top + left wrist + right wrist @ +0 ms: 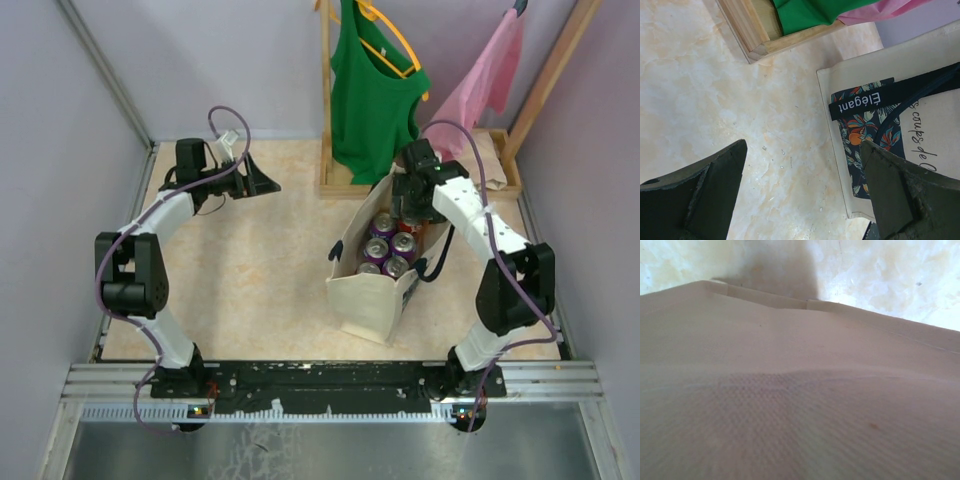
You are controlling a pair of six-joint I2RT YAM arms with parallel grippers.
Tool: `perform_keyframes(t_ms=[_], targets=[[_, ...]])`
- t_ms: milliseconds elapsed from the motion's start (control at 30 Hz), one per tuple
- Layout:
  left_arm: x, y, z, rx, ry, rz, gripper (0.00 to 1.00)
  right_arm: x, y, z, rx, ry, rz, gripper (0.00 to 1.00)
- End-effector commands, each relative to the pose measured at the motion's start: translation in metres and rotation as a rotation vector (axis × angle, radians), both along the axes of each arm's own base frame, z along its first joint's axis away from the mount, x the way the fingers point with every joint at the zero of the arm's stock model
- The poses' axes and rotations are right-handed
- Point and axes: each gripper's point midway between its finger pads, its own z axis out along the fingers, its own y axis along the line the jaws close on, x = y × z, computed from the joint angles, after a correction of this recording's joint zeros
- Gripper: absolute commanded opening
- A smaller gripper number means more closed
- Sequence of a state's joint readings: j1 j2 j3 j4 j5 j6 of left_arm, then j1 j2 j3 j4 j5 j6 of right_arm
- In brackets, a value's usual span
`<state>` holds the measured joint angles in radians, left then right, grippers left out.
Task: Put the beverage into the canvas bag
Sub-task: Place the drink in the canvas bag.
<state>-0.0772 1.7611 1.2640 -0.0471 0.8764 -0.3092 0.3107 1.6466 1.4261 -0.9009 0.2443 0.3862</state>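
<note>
The cream canvas bag [372,297] stands open right of the table's middle, with dark straps hanging off its side. Several beverage cans [379,247] stand upright inside, mostly purple, with one red can [411,226] at the far end. My right gripper [410,208] dips into the bag's far end just above that red can, and its fingertips are hidden. The right wrist view shows the bag's canvas [800,390] up close, with the table top beyond it. My left gripper [262,185] hovers open over bare table at the far left, holding nothing. Its fingers [705,190] frame mostly bare table, with the bag's printed side [935,135] off to the right.
A wooden rack base [345,185] stands behind the bag, with a green tank top [370,100] and a pink garment [485,80] hanging above. The rack's corner [755,35] shows in the left wrist view. Grey walls close in the table on three sides.
</note>
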Motion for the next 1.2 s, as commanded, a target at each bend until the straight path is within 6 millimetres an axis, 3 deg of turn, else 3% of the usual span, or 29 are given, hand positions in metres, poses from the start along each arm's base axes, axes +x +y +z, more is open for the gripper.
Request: perform_keyframes(t_ms=[0,133,200,300,467,600,933,1167], targets=[[-0.006,-0.007,0.018,-0.012,-0.055,-0.033,1.0,0.009,-0.008,0.05,0.003,-0.126,-0.022,0.78],[-0.006,-0.009,0.019,-0.012,-0.058,-0.036,1.0,0.009,-0.008,0.055,0.013,-0.14,-0.026,0.77],[-0.006,-0.008,0.019,-0.013,-0.059,-0.035,1.0,0.009,-0.007,0.057,0.019,-0.146,-0.027,0.72],[-0.007,-0.009,0.018,-0.013,-0.055,-0.038,1.0,0.008,-0.007,0.055,0.018,-0.139,-0.031,0.57],[-0.007,-0.009,0.019,-0.014,-0.059,-0.04,1.0,0.006,-0.004,0.04,0.028,-0.109,-0.027,0.24],[-0.008,-0.009,0.018,-0.013,-0.056,-0.039,1.0,0.004,-0.004,0.027,0.025,-0.082,-0.026,0.08],[-0.009,-0.008,0.017,-0.008,-0.054,-0.038,1.0,0.0,-0.001,-0.02,0.023,-0.006,-0.014,0.04],[-0.01,-0.008,0.016,-0.001,-0.054,-0.038,1.0,0.003,0.002,-0.035,0.023,0.02,-0.011,0.03]])
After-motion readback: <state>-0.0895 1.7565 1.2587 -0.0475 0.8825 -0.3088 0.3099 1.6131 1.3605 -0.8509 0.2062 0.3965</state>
